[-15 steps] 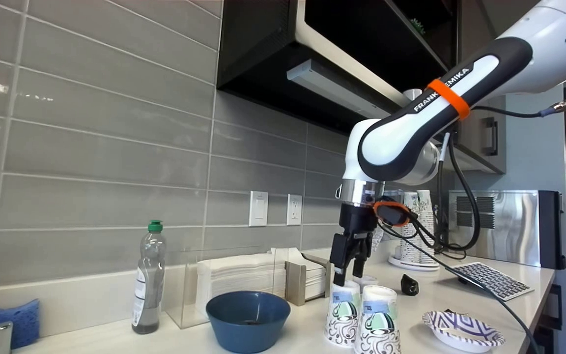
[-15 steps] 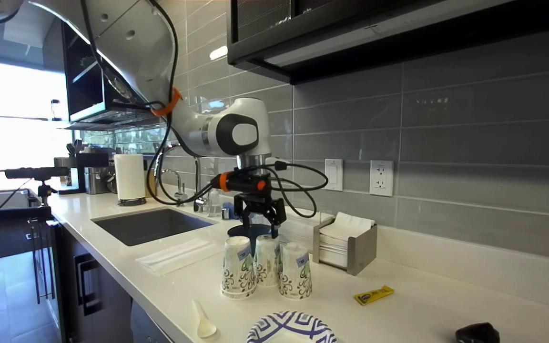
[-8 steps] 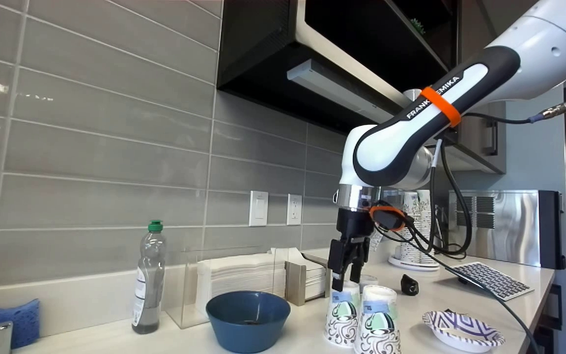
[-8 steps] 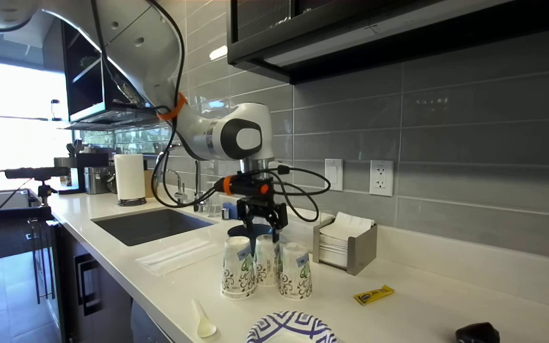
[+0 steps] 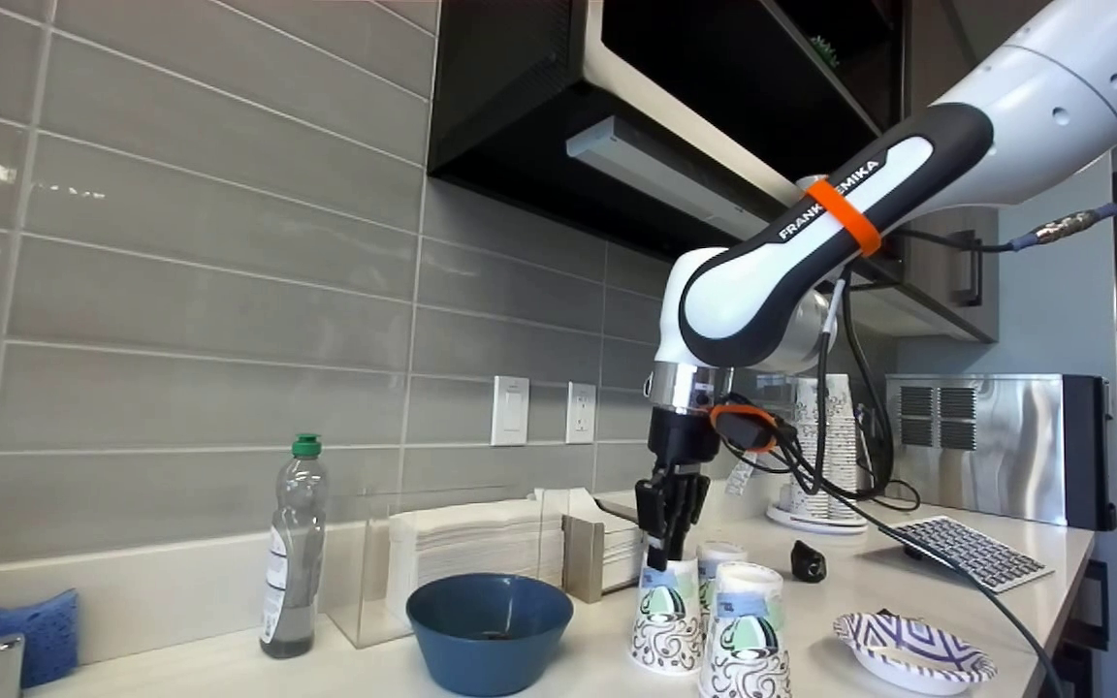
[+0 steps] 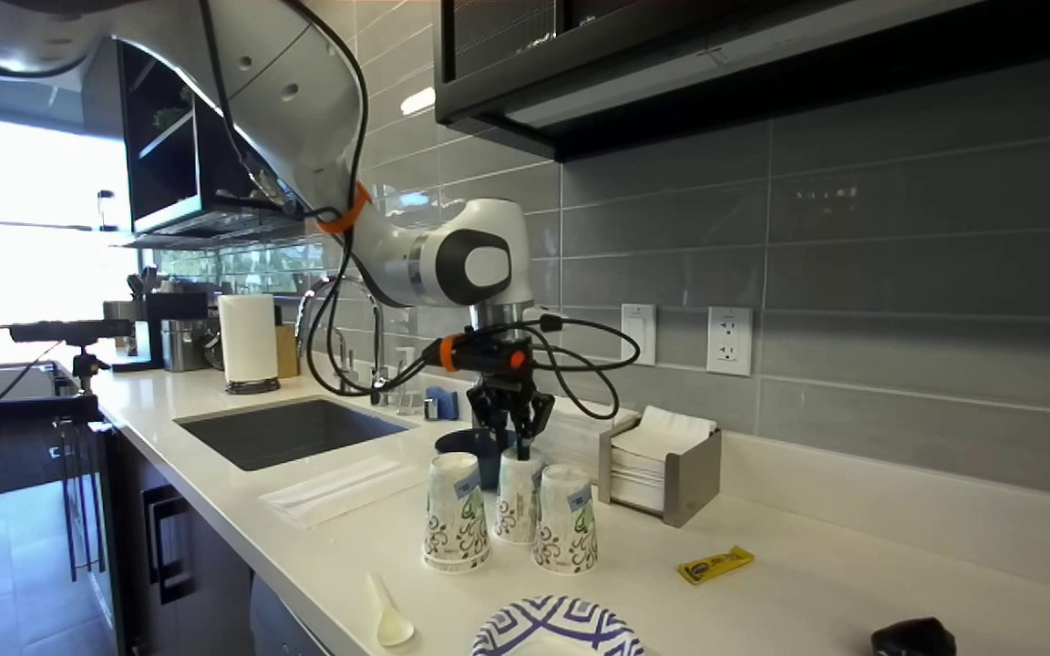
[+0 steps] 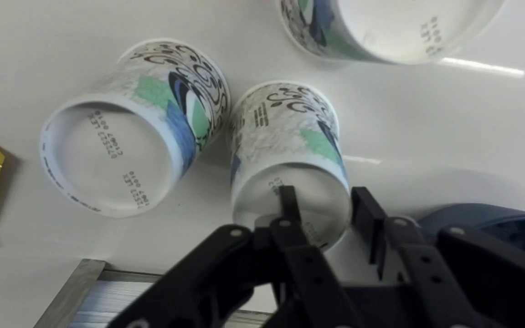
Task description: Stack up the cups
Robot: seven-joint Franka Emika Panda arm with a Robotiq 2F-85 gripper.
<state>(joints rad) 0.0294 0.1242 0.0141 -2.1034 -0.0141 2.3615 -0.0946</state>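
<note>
Square grip, straight lift

In the wrist view, skip the left cup, upside down on the counter. Pinch gently at the middle cup, likewise upturned, with the gripper squared: parted astride the rim, apparently holding nothing, one jaw over the base, one just outside. Raise straight, clear of the right cup and bowl.

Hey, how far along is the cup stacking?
Done: nothing for certain. In an exterior view the left cup may show a doubled rim, perhaps a nested pair.
In hand: the gripper straddles the base edge of the middle cup, jaws apart; no firm hold shows.
Still to do: these and the right cup stand upside down, side by side, so they seem to need stacking.
</note>
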